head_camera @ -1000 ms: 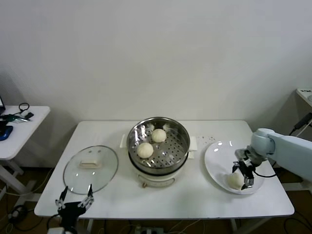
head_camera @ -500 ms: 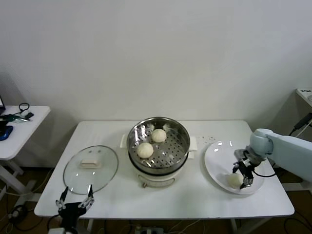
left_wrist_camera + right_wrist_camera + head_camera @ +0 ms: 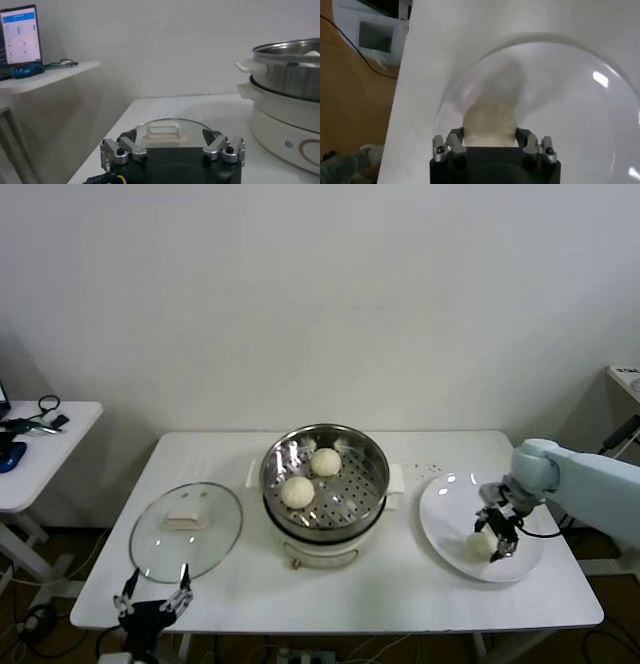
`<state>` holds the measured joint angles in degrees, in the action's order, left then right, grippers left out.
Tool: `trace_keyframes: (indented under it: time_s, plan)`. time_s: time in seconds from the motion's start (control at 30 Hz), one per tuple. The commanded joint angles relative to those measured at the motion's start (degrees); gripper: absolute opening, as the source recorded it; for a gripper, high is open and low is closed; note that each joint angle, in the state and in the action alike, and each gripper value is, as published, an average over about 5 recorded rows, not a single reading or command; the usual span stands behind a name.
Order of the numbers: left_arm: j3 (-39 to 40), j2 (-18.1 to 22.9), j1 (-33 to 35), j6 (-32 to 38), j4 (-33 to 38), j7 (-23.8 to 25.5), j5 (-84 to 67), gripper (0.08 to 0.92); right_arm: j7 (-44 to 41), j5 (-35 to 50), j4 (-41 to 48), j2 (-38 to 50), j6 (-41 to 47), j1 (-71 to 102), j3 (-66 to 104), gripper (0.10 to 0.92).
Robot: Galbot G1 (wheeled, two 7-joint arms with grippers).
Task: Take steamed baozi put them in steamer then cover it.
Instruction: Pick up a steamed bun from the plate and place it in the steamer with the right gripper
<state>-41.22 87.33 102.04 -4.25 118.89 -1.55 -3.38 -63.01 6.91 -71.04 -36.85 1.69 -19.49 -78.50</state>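
Two baozi (image 3: 298, 492) already sit on the perforated tray inside the steamer (image 3: 325, 484), mid-table in the head view, so loading is judged partly done. The cover (image 3: 186, 530) lies flat on the table left of the steamer, handle up, ready for the last step. A third bun (image 3: 479, 545) is on the white plate (image 3: 448, 514) at the right, clamped in the right gripper (image 3: 493, 542), whose arm reaches in from the right edge, wrist bent down over the plate. The left gripper (image 3: 152, 599) is parked at the near left table edge, jaws released.

Left wrist view: fingers (image 3: 121, 150) spread wide, nothing between them; cover (image 3: 164, 131) just beyond, steamer (image 3: 290, 85) further right.

Right wrist view: right gripper (image 3: 490, 141) clenched on the bun (image 3: 489, 123), jaws pinching both sides, plate (image 3: 580, 100) under it. Lift-off cannot be told.
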Motion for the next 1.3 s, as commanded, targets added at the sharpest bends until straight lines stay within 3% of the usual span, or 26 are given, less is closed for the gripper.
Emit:
trace_keyframes:
  time_s: [0.03, 0.53, 0.83, 1.3]
  plan:
    - [0.14, -0.03, -0.03, -0.10, 0.14, 0.02, 0.11, 0.823, -1.66, -1.36, -1.82, -3.16, -12.12, -15.79, -5.74, 0.679]
    - [0.57, -0.33, 0.30, 0.15, 0.92, 0.53, 0.63, 0.823, -3.69, -1.22, -6.29, -17.37, -29.82, -33.44, -8.64, 0.684]
    - [0.41, -0.49, 0.54, 0.42, 0.90, 0.59, 0.31, 0.823, -3.61, -9.70, -13.03, -23.79, -32.58, -27.58, -2.56, 0.679]
    - [0.24, 0.06, 0.64, 1.11, 1.07, 0.64, -0.58, 0.823, -2.59, -18.90, -8.75, -36.24, -34.92, -15.00, -0.11, 0.679]
